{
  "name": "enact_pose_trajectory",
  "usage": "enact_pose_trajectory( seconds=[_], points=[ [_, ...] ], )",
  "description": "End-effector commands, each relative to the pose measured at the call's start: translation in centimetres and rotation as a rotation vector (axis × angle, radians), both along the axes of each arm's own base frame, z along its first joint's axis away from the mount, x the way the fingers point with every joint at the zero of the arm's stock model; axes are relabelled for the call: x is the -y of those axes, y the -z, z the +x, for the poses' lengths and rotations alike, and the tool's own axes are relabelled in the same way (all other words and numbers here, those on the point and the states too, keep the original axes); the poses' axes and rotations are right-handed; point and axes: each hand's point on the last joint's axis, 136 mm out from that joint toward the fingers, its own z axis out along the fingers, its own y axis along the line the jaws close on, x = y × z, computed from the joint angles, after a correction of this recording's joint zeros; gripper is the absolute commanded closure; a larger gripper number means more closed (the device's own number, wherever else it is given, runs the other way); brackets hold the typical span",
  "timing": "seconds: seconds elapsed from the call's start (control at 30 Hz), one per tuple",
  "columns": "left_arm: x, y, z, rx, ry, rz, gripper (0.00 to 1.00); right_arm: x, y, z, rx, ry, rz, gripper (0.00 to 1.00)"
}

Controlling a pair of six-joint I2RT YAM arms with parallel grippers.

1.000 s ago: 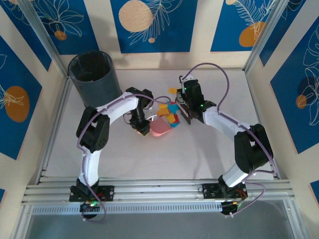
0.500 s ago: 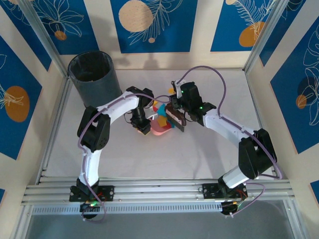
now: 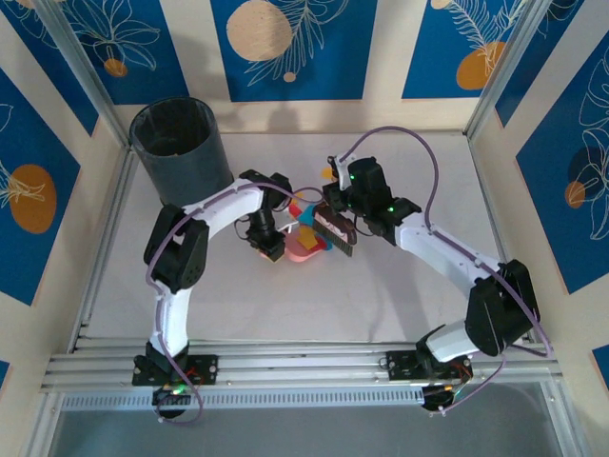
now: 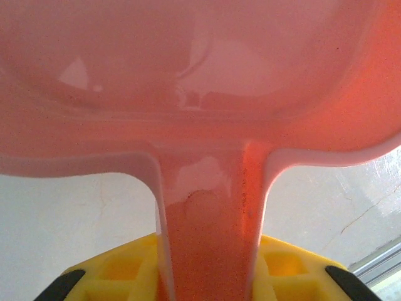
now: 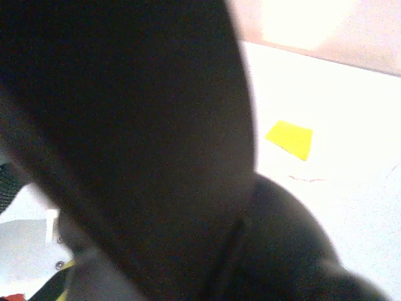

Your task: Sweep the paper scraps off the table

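Top view. Found the left gripper [image 3: 272, 244] clamped on the handle of a pink dustpan [image 3: 303, 249], the pan set low at mid-table with its mouth toward the right arm. Found the right gripper [image 3: 340, 217] closed on a small dark brush [image 3: 336, 233], bristles down just beside the pan's mouth. Noted the paper scraps [image 3: 304, 215], red, yellow and blue, bunched between brush and pan. Cannot tell how many lie inside the pan. Spotted one orange scrap [image 3: 329, 174] apart from the heap, beyond the right gripper toward the far wall. Marked a dark bin [image 3: 181, 148] at the far-left corner of the table [image 3: 381, 305], well apart from the pan.

Left wrist. Looked up the dustpan [image 4: 200, 94] from its handle, gripped between yellow fingers [image 4: 119, 271], jaws pinched tight on it over pale table [image 4: 75, 213].

Right wrist. Met a dark blurred bulk close to the lens, taken for the brush [image 5: 125, 125]. Cannot make out the jaws here. Picked out one yellow scrap [image 5: 289, 138] flat on bare table [image 5: 351, 207], likely the same stray.

Progress. Judged gathering well along and loading only part done. Left to do: push the heap fully in, fetch the stray, probably empty the pan into the bin
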Motion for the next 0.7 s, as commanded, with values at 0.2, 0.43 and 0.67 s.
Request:
enact_pose_trajectory(
  seconds=[0.2,0.43,0.67],
  points=[
    [-1.9,-0.6,-1.6,0.007,-0.042,0.045,1.00,1.6,-3.4,2.6,0.182,0.137,0.056,1.00],
    [-2.7,-0.4,-1.6,0.013,-0.087,0.046,1.00,3.1,-3.5,6.9,0.295,0.236,0.039,1.00],
    [-2.6,0.1,-1.4,0.004,-0.099,0.042,1.00,3.4,-1.1,10.3,0.308,0.261,-0.058,1.00]
  ],
)
